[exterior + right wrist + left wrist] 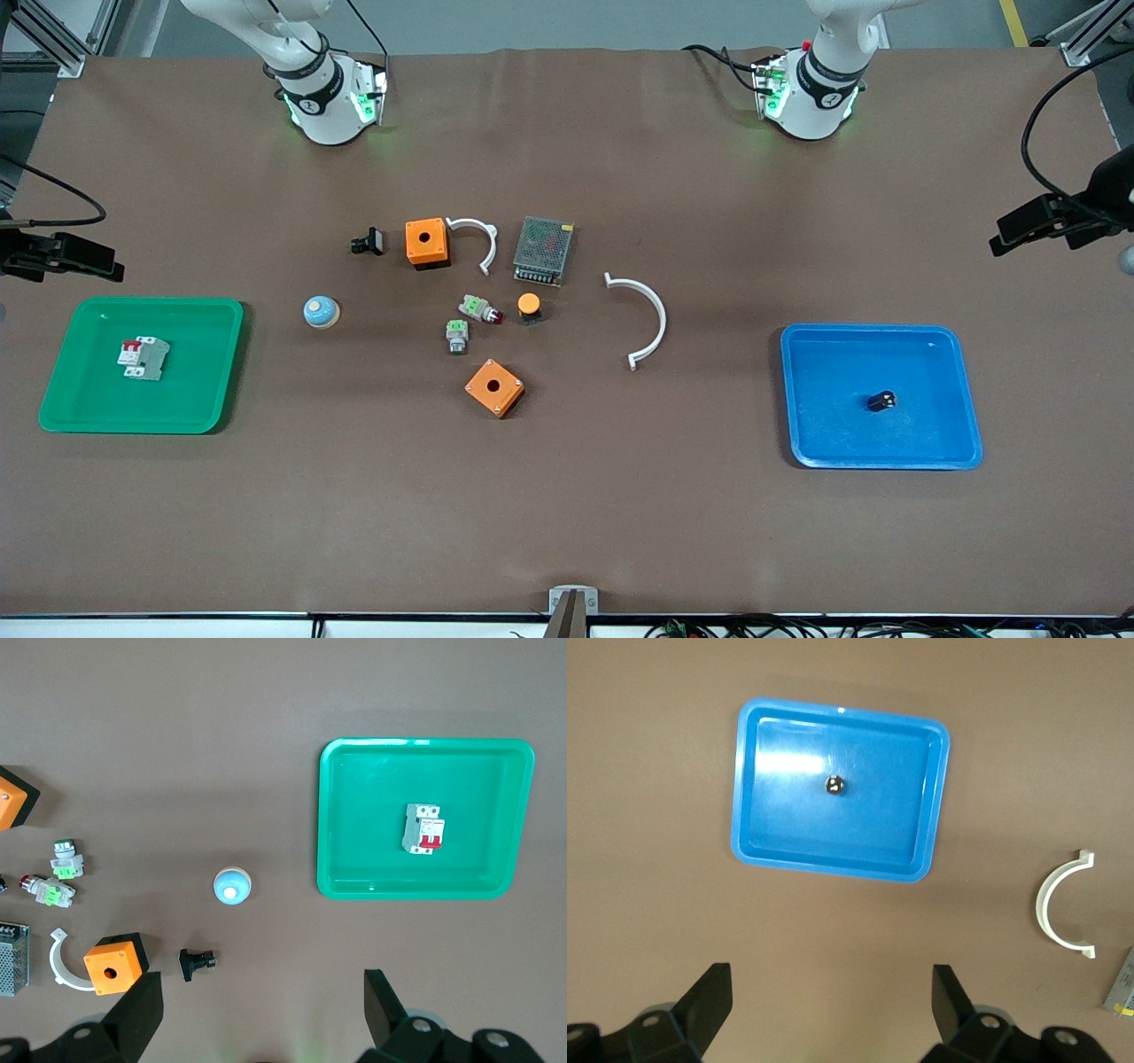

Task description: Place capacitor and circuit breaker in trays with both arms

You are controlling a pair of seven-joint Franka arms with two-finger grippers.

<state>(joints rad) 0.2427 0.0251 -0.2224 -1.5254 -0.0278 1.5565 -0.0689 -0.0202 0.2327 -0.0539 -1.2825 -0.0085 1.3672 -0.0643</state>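
The capacitor [881, 400], a tiny black cylinder with a shiny top, lies in the blue tray [791, 399] at the left arm's end of the table. It also shows in the left wrist view [834, 785] inside that tray [747, 819]. The circuit breaker [143, 358], grey with red levers, lies in the green tray [62, 390] at the right arm's end; the right wrist view shows it [423, 828] in that tray [354, 815]. My left gripper [830, 979] is open and empty, high over bare table. My right gripper [261, 981] is open and empty, high over bare table.
Mid-table lie two orange boxes [427, 243] [494, 387], a black clip part [368, 241], a metal mesh box [543, 250], two white curved pieces [478, 239] [642, 319], two grey push-buttons [479, 308] [456, 337], an orange-capped button [529, 306] and a blue-white dome [320, 311].
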